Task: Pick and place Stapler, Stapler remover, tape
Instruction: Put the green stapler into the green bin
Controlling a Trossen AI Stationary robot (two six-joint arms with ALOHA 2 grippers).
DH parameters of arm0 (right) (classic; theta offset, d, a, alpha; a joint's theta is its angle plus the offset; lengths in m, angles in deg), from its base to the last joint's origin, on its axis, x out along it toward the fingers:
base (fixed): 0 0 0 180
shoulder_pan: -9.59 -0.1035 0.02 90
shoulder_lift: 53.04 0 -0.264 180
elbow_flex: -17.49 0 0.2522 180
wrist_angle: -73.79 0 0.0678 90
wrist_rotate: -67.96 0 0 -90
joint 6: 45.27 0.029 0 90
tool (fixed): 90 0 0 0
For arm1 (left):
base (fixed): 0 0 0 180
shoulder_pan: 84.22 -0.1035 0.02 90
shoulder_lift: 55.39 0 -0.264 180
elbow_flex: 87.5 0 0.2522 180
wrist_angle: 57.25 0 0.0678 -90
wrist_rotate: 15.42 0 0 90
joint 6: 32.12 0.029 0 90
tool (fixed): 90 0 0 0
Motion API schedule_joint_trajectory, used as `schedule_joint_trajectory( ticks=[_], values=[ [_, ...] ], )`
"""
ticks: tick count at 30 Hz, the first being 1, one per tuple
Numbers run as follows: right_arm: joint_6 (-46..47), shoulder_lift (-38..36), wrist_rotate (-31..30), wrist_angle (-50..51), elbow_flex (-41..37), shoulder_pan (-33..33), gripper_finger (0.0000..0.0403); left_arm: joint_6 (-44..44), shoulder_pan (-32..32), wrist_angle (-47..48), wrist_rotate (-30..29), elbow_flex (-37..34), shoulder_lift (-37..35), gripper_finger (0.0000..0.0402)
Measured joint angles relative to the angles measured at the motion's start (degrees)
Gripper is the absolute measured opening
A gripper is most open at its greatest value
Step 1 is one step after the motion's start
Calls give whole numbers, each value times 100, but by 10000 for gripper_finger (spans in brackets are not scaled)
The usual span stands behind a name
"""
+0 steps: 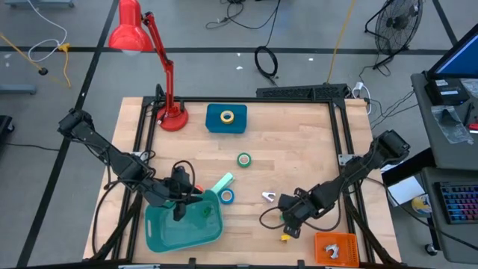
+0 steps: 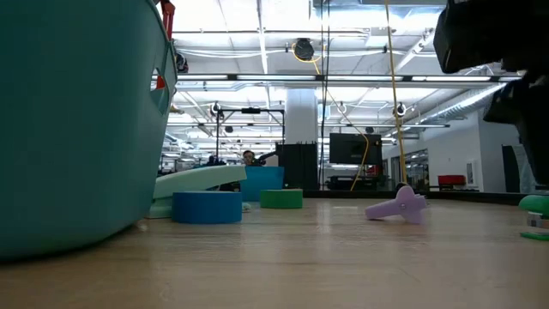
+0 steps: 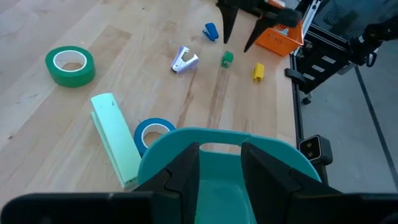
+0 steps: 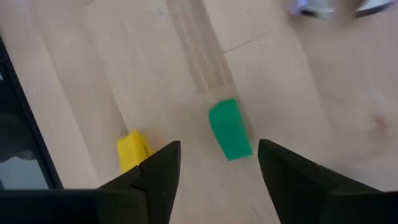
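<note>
Your left gripper (image 3: 221,165) hung spread and empty over the teal bin (image 1: 183,224) at the bench's front edge; your right gripper (image 4: 217,165), fingers apart, hovered over the small green stapler (image 4: 229,129), and closing there could grab a task item.

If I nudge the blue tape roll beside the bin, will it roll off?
Probably not: the blue tape roll lies flat on the table, so it should slide. It looks light and would likely butt against the mint-green stapler or teal bin.
</note>
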Motion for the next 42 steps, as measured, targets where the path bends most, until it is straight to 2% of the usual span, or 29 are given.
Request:
schedule_joint_trajectory(
  ticks=[5, 10, 20, 24, 32, 38, 42],
  values=[
    [-94, 321, 46, -290, 2, -27, 211, -8, 0, 2, 2, 0, 0, 122],
    [-94, 609, 339, -383, 2, -34, 211, -18, 0, 0, 7, 0, 0, 122],
    [101, 688, 405, -433, 9, -5, 205, -34, 0, -2, 8, 0, 0, 122],
    [102, 693, 399, -377, 11, -2, 172, -32, 0, -2, 7, 0, 0, 122],
    [304, 702, 281, -401, 4, 87, 64, -50, 0, -1, 8, 0, 0, 122],
    [518, 674, 142, -631, 45, 140, 61, -78, 2, -2, 4, 0, 0, 122],
    [532, 660, -34, -577, 359, 219, 61, -82, -11, -19, -28, 0, 0, 122]
  ],
)
